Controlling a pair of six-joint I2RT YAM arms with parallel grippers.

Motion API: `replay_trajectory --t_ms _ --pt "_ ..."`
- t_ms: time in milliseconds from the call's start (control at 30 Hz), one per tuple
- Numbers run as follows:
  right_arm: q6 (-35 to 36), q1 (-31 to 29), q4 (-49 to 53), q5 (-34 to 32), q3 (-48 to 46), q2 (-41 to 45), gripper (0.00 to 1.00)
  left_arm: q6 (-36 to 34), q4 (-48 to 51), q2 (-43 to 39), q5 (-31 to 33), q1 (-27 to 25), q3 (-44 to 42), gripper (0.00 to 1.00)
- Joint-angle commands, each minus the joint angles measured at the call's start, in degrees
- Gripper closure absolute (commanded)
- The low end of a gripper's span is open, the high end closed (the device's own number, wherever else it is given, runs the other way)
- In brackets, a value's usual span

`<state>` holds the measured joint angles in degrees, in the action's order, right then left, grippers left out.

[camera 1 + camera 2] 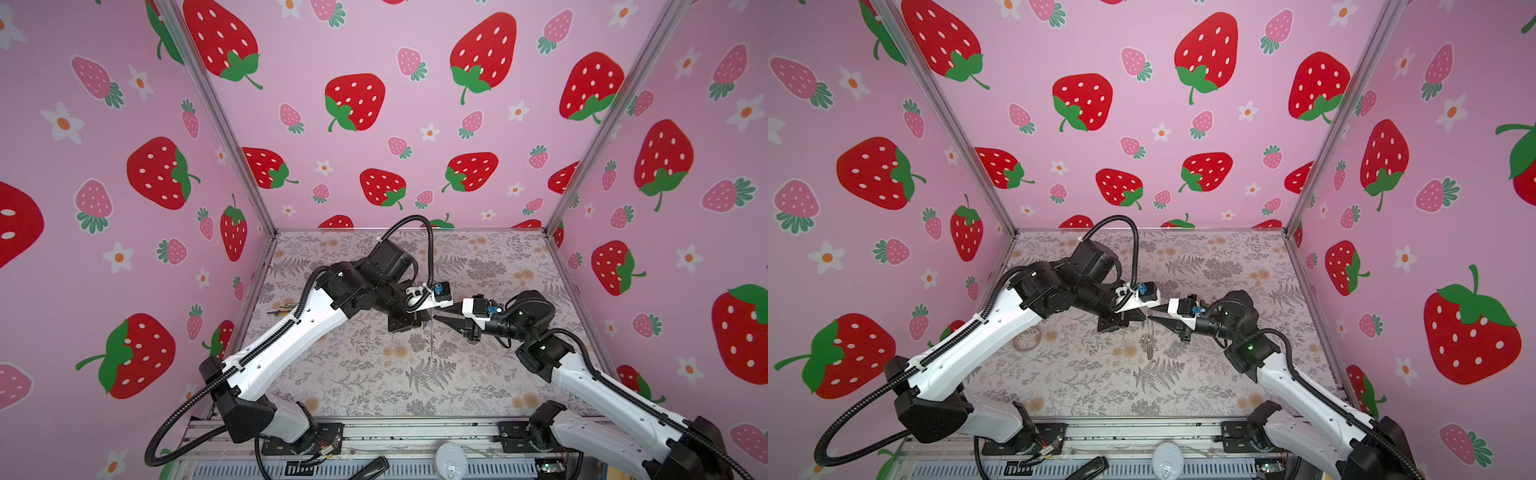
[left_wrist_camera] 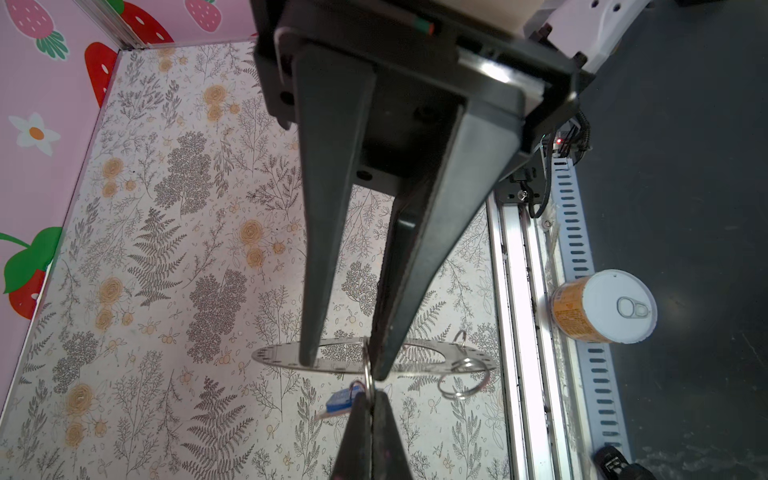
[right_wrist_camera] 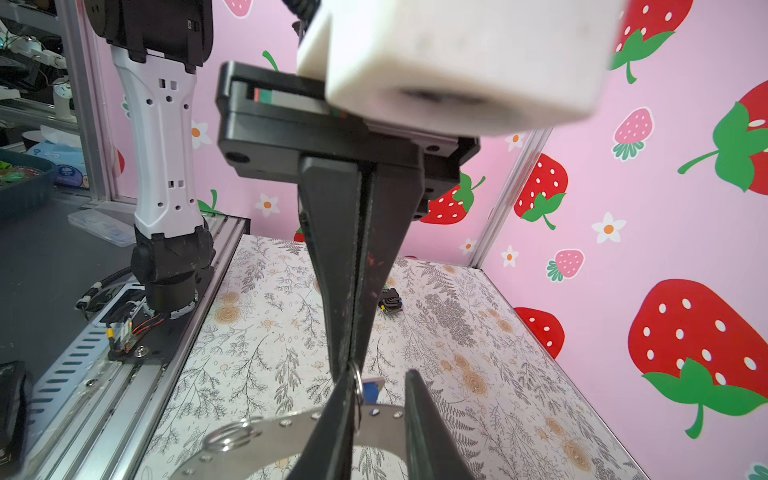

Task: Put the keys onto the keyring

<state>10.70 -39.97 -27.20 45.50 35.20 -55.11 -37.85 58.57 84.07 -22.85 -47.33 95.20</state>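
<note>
Tapered left gripper (image 2: 345,368), perforated keyring (image 2: 276,356), blue key (image 2: 338,402)

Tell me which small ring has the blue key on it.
The small ring pinched by the left end effector; the spare rings on the plate hang empty.

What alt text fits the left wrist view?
The left gripper grips a flat grey perforated keyring above the floral table. Facing the right gripper's parted jaws, it pinches a small split ring at the keyring's band, a blue-headed key beside it; more split rings hang on the keyring.
</note>
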Motion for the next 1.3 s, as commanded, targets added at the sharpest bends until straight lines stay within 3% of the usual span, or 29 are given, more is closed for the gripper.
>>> replay_trajectory --t_ms 0,300,633,733,800,867,1033,1267 --pt "0.38 -0.02 -1.89 2.03 0.51 0.27 0.76 -2.06 2.23 0.30 -0.09 -0.40 2.79 1.00" --pt "-0.68 -0.02 -2.08 3.67 0.41 -0.66 0.83 -2.03 -0.25 -0.21 -0.78 -0.53 1.97 1.00" --pt "-0.59 -0.02 -1.28 4.37 0.57 -1.14 1.00 -2.85 -1.04 -0.64 -0.85 -0.57 1.32 1.00" --pt "-0.76 -0.02 -1.42 3.97 0.70 -0.88 1.00 -2.49 -2.42 -1.05 0.40 -0.65 0.50 1.00" --pt "-1.18 -0.02 -2.16 3.08 0.51 -0.37 1.00 -1.29 -5.14 -2.14 3.65 -0.44 -1.57 0.69" --pt "-2.08 -0.02 -3.67 2.11 0.09 0.32 1.00 -0.62 -8.94 -4.25 6.42 0.01 -5.29 0.57" --pt "-7.01 -0.01 -10.93 -0.08 -1.58 1.19 1.00 3.53 -20.80 -10.44 6.62 3.20 -17.15 0.52" --pt "-9.81 0.00 -15.51 -2.05 -2.04 0.84 1.00 10.66 -32.47 -13.47 -1.06 3.47 -25.97 0.51"
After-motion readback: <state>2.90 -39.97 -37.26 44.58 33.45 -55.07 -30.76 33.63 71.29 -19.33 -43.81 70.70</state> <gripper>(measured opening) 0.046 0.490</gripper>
